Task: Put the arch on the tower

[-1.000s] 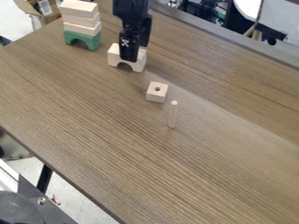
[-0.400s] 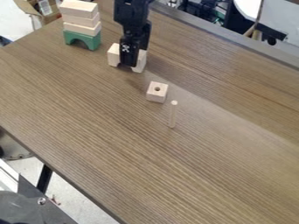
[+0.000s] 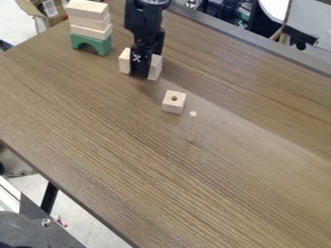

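The pale wooden arch [image 3: 155, 69] stands upright on the wood-grain tabletop [image 3: 97, 145], between 11 and 12 o'clock from the middle of the view. The black gripper [image 3: 139, 71] comes down over it from 12 o'clock, covering its middle so that only the two outer parts show, one on each side. Whether the gripper is open or clamped on the arch, I cannot tell.

The tower [image 3: 90, 23] stands between 10 and 11 o'clock from the arch, apart from it: a green arch [image 3: 76, 39] at the bottom, its opening downward, with three pale wooden blocks [image 3: 86, 9] stacked on top.

Near the middle of the view, at 5 o'clock from the arch, sits a small wooden cube [image 3: 173, 105] with a round hole in its top. A thin wooden peg [image 3: 191, 128] stands upright just beside the cube, toward 5 o'clock from it.
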Controlling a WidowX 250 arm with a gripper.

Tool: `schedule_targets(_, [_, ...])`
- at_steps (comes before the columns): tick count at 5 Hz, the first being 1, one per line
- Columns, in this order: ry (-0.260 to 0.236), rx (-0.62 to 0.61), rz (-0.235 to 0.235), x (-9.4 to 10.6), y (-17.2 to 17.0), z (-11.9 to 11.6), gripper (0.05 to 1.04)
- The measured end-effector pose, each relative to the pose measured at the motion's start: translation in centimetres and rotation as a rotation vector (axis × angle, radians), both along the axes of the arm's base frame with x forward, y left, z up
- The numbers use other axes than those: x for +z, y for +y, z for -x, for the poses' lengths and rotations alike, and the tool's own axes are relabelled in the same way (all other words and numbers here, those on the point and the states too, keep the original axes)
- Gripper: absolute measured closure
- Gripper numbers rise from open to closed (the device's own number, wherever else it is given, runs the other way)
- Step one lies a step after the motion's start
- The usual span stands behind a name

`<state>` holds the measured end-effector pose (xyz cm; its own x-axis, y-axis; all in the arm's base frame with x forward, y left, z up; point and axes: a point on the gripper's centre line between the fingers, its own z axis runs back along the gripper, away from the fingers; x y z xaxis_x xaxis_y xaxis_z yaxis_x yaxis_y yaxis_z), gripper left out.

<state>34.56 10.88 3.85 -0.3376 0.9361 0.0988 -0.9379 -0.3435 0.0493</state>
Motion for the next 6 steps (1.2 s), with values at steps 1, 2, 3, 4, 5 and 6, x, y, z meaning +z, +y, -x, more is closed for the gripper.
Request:
schedule_targets(1, [-0.007,0.026,0.008,0.0,0.4,0.1,0.389])
schedule_targets(2, [-0.005,0.026,0.016,0.0,0.6,0.2,0.511])
schedule_targets(3, [-0.007,-0.005,0.021,1.0,0.6,-0.2,0.511])
schedule_targets(4, [-0.053,-0.014,0.029,3.4,0.3,-0.9,0.511])
schedule_targets(5, [-0.075,-0.034,0.060,5.2,0.1,-1.6,0.511])
schedule_targets(6, [-0.085,-0.062,0.081,7.0,0.1,-2.1,0.511])
